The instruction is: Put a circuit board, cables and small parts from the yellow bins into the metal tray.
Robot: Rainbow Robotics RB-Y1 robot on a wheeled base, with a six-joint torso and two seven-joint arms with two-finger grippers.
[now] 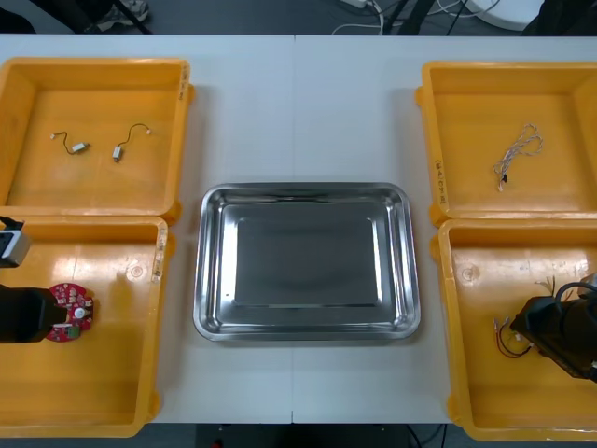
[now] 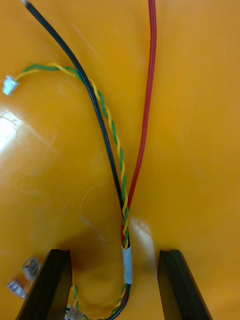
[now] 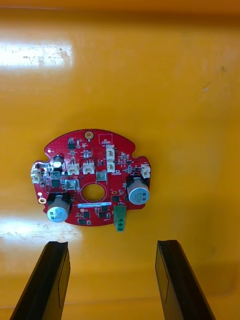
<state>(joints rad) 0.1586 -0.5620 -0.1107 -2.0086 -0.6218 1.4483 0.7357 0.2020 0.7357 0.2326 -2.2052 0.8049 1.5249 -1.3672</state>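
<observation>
**Circuit board.** The circuit board [image 3: 92, 180] is round and red, with a central hole. It carries two silver cylindrical components, several white connectors and one green terminal block at its rim. It lies flat on the floor of the left near bin [image 1: 103, 392].

**Left gripper.** The left gripper [image 3: 112, 244] hovers over this bin with its fingers spread wide. The board lies just ahead of the fingertips, in line with the gap between them and apart from both.

**Right gripper.** The right gripper [image 2: 115, 251] is low in the right near bin [image 1: 485, 392], fingers spread. The cable bundle [image 2: 122, 200] runs between them, clear of both. It consists of one black lead, one red lead and a twisted green-and-yellow pair, joined under a white sleeve [image 2: 128, 262].

**View comparison.** The front view gives the layout. The metal tray [image 1: 210, 261] sits bare and shiny at the centre of the table [image 1: 298, 112], between the four bins. Two small metal parts [image 1: 75, 147] with thin leads lie in the left far bin [image 1: 103, 93], and a pale twisted cable [image 1: 518, 154] lies in the right far bin [image 1: 485, 103]. The wrist views resolve the board's components, the wire colours and the finger spacing.
</observation>
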